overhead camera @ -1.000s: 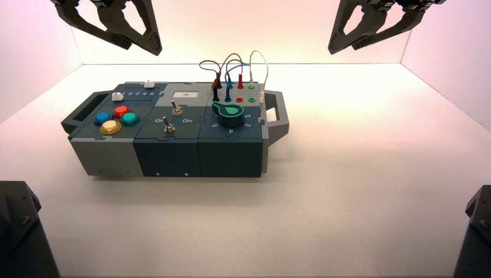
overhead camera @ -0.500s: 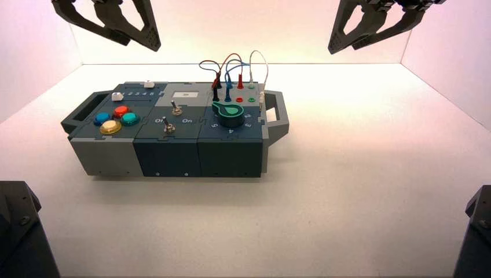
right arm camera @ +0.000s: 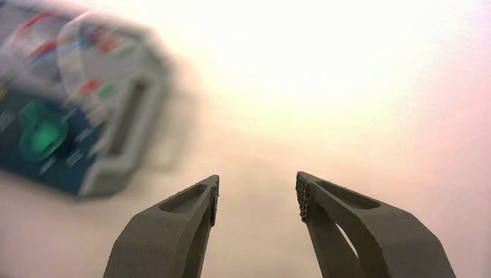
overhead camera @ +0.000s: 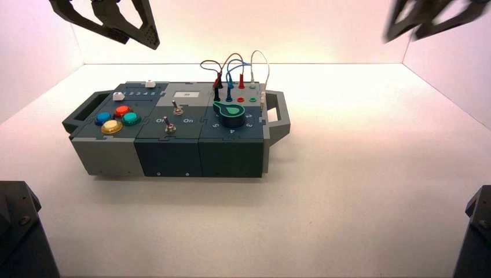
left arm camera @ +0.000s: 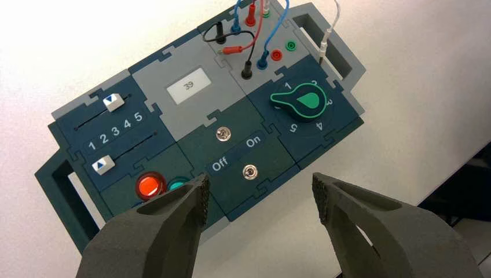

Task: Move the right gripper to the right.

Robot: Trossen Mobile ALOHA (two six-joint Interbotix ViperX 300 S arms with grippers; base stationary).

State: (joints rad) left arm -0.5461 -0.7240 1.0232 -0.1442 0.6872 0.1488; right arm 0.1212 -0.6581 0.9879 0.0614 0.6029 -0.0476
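Right gripper (right arm camera: pixel 256 197) high off to the box's (overhead camera: pixel 173 124) right (fingers apart, nothing held), clear of the wires; left gripper (left arm camera: pixel 259 197) parked above, also spread.

Right pincer (overhead camera: pixel 431 14) high, beyond box (overhead camera: pixel 173 130).

My high camera looks down onto the whole box (overhead camera: pixel 173 130). My left wrist camera hangs close above its top face; my right wrist camera faces bare bench (right arm camera: pixel 324 104), catching only the box's right end
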